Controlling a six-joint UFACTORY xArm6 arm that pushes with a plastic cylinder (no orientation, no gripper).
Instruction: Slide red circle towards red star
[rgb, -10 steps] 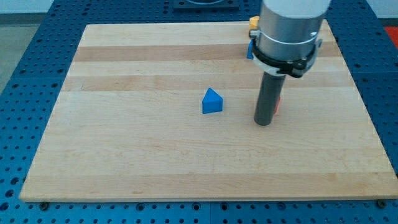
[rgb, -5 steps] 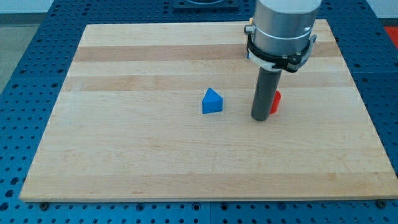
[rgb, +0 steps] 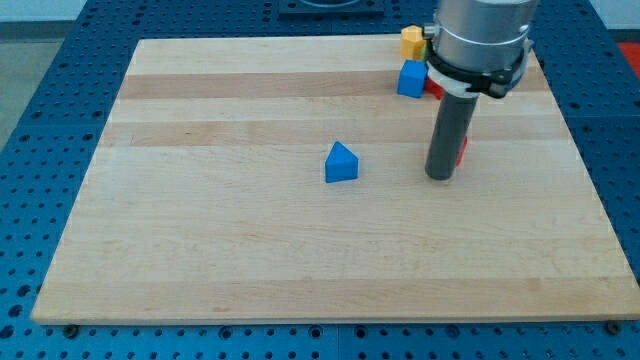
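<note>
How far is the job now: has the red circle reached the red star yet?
Not yet done. My tip stands against a red block, mostly hidden behind the rod, shape unclear. Another red block peeks out beside the blue block at the view's top. A gap between the two reds remains to close.

Upright dark rod, my tip (rgb: 441, 176) down at board level

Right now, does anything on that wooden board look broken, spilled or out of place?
Nothing stands out. My tip rests against a red block, mostly hidden behind the rod. The blue triangular block sits alone mid-board; yellow, blue and red blocks cluster near the view's top.
</note>
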